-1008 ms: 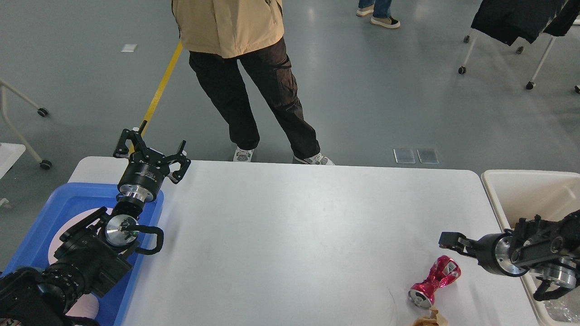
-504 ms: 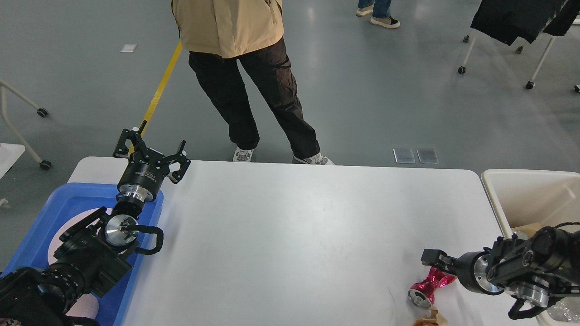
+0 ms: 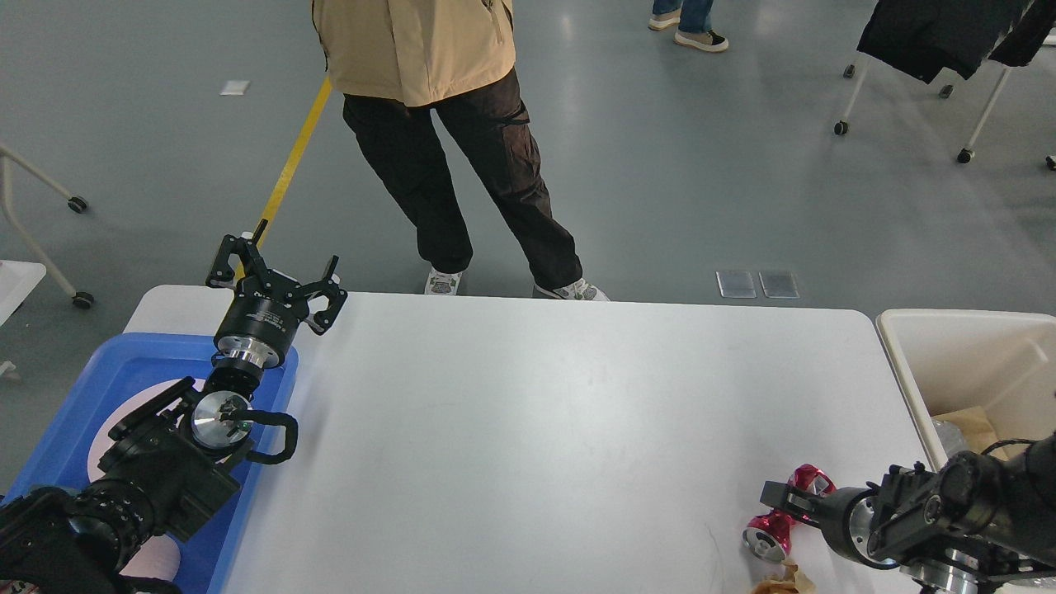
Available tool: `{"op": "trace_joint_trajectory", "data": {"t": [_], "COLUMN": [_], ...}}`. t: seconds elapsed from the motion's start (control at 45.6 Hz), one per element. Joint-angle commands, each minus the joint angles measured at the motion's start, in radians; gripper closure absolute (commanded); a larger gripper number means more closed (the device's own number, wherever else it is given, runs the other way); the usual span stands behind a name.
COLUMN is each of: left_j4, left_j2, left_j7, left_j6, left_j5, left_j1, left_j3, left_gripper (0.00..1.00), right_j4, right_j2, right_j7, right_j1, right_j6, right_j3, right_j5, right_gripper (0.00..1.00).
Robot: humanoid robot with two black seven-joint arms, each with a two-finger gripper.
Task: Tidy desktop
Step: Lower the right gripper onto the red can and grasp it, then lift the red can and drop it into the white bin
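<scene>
Right pincer (image 3: 774,495) dropped onto crushed red can (image 3: 780,511) near surface (image 3: 536,412) front-right corner, grip unclear; left pincer (image 3: 276,276) spread, empty.

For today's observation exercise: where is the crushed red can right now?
In the head view, the crushed red can lies on the white desktop near its front right corner, right beside the right hand and left of the cream bin.

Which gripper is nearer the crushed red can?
Right. The right gripper is at the crushed red can near the desktop's front right; the left gripper hangs open far across, above the blue tray.
</scene>
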Motion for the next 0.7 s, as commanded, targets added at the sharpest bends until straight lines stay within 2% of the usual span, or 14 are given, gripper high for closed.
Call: {"op": "trace_joint_trajectory", "data": {"t": [0.0, 0.022, 0.044, 0.11, 0.175, 0.219, 0.482, 0.68], "left_j4": [0.000, 0.000, 0.000, 0.000, 0.000, 0.000, 0.000, 0.000], "left_j2": [0.002, 0.002, 0.002, -0.001, -0.001, 0.002, -0.001, -0.001], "left_j7": [0.000, 0.000, 0.000, 0.000, 0.000, 0.000, 0.000, 0.000], "left_j6": [0.000, 0.000, 0.000, 0.000, 0.000, 0.000, 0.000, 0.000], "left_j5": [0.000, 0.000, 0.000, 0.000, 0.000, 0.000, 0.000, 0.000], "left_j1": [0.000, 0.000, 0.000, 0.000, 0.000, 0.000, 0.000, 0.000], "left_j3": [0.000, 0.000, 0.000, 0.000, 0.000, 0.000, 0.000, 0.000], "left_gripper": [0.01, 0.01, 0.01, 0.01, 0.01, 0.01, 0.01, 0.01], "right_j4": [-0.001, -0.001, 0.001, -0.001, 0.002, 0.001, -0.019, -0.016], "right_j2": [0.001, 0.001, 0.001, 0.004, 0.002, 0.002, 0.033, 0.033], "right_j7": [-0.002, -0.002, 0.000, -0.003, -0.006, -0.006, 0.003, 0.003], "right_j1": [0.000, 0.000, 0.000, 0.000, 0.000, 0.000, -0.004, -0.004], "right_j6": [-0.003, -0.003, -0.003, -0.004, -0.004, -0.004, -0.064, -0.067], "right_j3": [0.003, 0.004, 0.006, 0.009, 0.008, 0.008, 0.008, 0.011], "right_j5": [0.000, 0.000, 0.000, 0.000, 0.000, 0.000, 0.057, 0.060], "right_gripper": [0.14, 0.15, 0.19, 0.54, 0.77, 1.00, 1.00, 1.00]}}
